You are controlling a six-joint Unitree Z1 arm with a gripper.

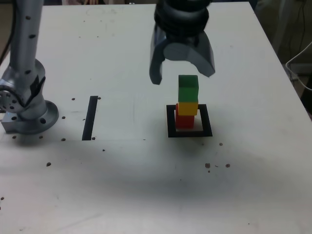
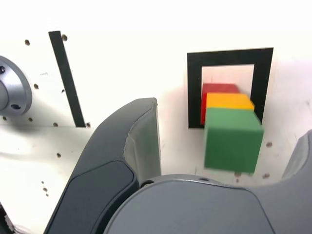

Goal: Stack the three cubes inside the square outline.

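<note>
Stack: green cube [image 1: 188, 87] on yellow cube [image 1: 187, 107] on red cube [image 1: 184, 120], inside the square outline [image 1: 190, 133].
Fingers: gripper [image 1: 181, 66] spread apart, above the green, touching nothing.
Risk: a finger could clip the green, slightly offset, and topple the tower.

Three cubes stacked inside the square outline, gripper above.

On the bench [image 1: 146, 185], the bottom cube [image 1: 185, 121] sits within the square outline [image 1: 189, 132], the middle cube [image 1: 187, 107] on it, the top cube [image 1: 188, 88] uppermost. The gripper [image 1: 181, 73] hangs above and behind the stack, fingers [image 1: 155, 68] apart, touching nothing. The tape strip [image 1: 90, 117] lies at the exterior view's left, the arm's base [image 1: 29, 114] farther left.
</note>
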